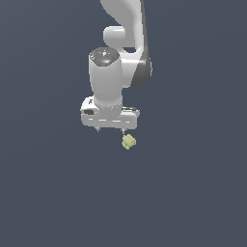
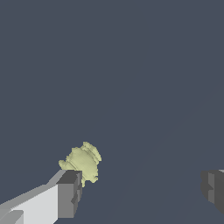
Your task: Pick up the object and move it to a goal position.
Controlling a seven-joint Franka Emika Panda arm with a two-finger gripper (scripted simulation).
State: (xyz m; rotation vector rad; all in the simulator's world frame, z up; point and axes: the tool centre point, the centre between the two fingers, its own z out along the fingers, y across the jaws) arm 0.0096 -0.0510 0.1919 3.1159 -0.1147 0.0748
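- Below the white arm [image 1: 120, 53], we see the gripper [image 1: 110, 129] pointing straight down over a plain dark blue-grey ground.
- We see only the two short fingertips [image 1: 123, 129] poking out beneath the gripper's wide white body in the exterior view, and they stand well apart.
- We find the blob [image 1: 128, 142], pale yellow-green and lumpy, just below the fingertip on the exterior view's right and a little outward of it.
- From the wrist view, we see the gripper [image 2: 140, 192] spread wide, with one dark-tipped finger [image 2: 69, 194] at one side and the other at the far edge of the frame.
- We see the blob [image 2: 82, 162] right by the tip of the nearer finger in that view, partly overlapped by it, not in the middle of the gap.
- We cannot tell whether the finger touches the blob.
- We see nothing held between the fingers; the wide gap shows only bare ground.
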